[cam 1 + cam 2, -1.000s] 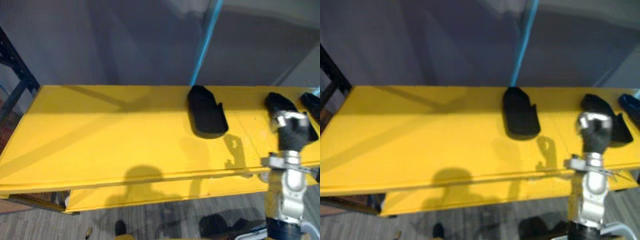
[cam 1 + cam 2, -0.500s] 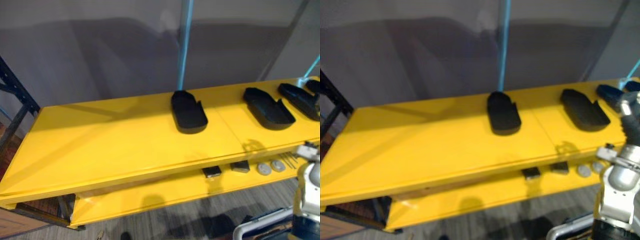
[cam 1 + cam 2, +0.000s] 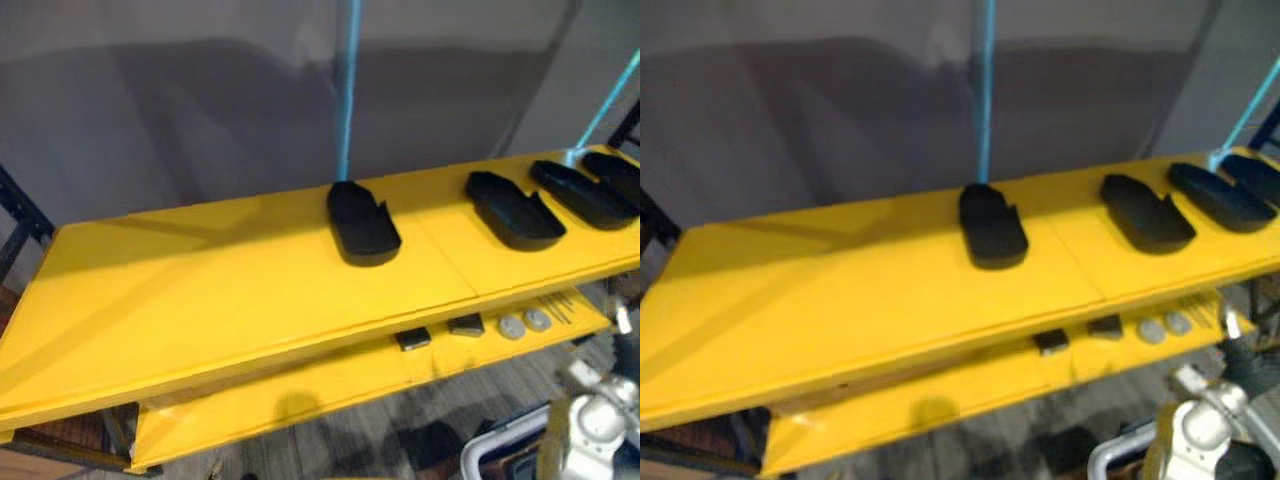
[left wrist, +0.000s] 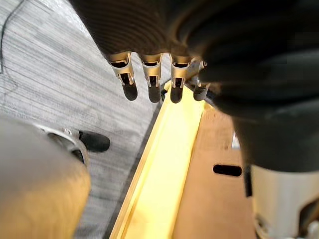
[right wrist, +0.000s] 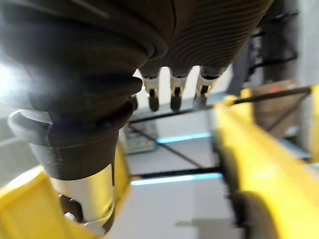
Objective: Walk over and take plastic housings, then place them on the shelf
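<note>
As housings [image 3: 362, 224] lie shelved, left hand [image 4: 151, 79] empty; right hand [image 5: 175, 89] empty.

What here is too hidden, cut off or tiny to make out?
1. Left eye view: the rightmost plastic housing is cut by the frame edge.
2. Left eye view: the small parts on the lower shelf are too small to identify; the top shelf hides whatever lies behind them.
</note>
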Motion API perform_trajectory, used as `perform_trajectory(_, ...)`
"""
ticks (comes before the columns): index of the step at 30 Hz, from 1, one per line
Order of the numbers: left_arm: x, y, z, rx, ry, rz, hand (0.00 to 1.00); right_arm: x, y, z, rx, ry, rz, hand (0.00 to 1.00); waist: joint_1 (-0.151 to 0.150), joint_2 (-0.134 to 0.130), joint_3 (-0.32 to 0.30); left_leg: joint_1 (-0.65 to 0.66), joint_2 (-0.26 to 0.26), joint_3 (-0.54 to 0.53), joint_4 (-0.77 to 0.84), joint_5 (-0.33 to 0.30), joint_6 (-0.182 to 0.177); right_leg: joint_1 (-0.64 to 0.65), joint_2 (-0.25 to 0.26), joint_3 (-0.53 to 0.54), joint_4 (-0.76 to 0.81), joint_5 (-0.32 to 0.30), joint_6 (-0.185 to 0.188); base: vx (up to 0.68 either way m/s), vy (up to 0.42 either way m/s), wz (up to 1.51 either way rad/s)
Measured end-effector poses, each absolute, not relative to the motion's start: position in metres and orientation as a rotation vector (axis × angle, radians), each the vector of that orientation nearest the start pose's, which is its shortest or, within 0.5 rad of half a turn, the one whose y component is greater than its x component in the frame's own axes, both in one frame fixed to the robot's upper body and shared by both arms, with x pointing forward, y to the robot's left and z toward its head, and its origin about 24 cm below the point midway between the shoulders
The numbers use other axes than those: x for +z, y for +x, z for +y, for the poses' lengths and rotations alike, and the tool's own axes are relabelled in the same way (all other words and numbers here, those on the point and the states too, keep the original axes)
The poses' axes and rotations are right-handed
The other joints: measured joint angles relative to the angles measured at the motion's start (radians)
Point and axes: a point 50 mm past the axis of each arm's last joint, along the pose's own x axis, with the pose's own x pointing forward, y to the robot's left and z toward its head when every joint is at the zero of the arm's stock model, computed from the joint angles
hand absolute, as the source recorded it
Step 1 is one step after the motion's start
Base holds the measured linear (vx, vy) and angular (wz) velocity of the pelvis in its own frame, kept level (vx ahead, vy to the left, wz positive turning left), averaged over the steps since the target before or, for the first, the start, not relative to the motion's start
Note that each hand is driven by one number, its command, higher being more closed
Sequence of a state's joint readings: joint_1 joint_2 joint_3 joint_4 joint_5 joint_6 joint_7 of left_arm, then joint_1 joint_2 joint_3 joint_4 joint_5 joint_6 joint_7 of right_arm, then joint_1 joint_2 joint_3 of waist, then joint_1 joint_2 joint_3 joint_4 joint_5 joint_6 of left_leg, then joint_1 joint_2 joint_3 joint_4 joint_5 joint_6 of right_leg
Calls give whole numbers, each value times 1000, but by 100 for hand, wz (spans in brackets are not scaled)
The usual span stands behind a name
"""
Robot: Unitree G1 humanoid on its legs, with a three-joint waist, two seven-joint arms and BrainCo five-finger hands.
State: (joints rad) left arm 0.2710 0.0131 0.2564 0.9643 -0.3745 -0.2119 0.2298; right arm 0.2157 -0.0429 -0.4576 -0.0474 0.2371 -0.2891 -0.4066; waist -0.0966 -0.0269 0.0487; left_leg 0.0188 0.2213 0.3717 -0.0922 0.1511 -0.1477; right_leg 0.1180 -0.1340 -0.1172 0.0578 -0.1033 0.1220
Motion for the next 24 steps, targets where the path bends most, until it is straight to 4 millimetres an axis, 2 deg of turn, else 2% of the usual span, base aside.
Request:
perform_trajectory(3, -158, 42, 212, 783, -281, 976, 0, 21, 156, -280, -960, 117, -105, 0, 0, -4, -1, 0, 4, 26, 0, 0, 0, -13, -1, 7, -3, 1, -2, -7, -5, -8)
perform_trajectory(7, -157, 52, 211, 766, -289, 958, 0, -15, 146, -256, -1052, 160, 60, 0, 7, -26, -5, 2, -16, 31, 0, -2, 3, -6, -18, 2, -2, 4, 3, 18, 38, 4)
perform_trajectory(9, -157, 56, 210, 758, -292, 955, 0, -26, 144, -251, -1045, 158, 118, 0, 10, -35, 2, 10, -28, 31, 0, -6, 9, 8, -29, -1, -9, 6, 7, 25, 46, 3)
perform_trajectory(11, -156, 60, 213, 734, -272, 955, 0, -41, 137, -250, -1057, 152, 192, 0, 28, -46, 7, 17, -38, 33, 0, -14, 11, 24, -39, -5, -19, 4, 4, 27, 29, 2)
perform_trajectory(14, -156, 61, 216, 725, -258, 962, 0, -57, 131, -246, -1054, 196, 279, 0, 31, -62, 5, 15, -45, 25, 0, -16, 13, 26, -43, -14, -20, 2, 1, 50, 11, 7)
perform_trajectory(19, -157, 60, 215, 724, -262, 986, 0, -87, 118, -238, -1056, 257, 453, 0, 36, -63, 12, 32, -55, 19, 0, -25, 11, 51, -49, -19, -23, -1, -5, 43, 4, 5)
perform_trajectory(24, -158, 63, 216, 705, -248, 1017, 0, -123, 102, -218, -974, 339, 717, 0, 41, -67, 15, 32, -62, -2, 0, -35, 9, 60, -53, -36, -20, -14, -27, 41, 1, 9)
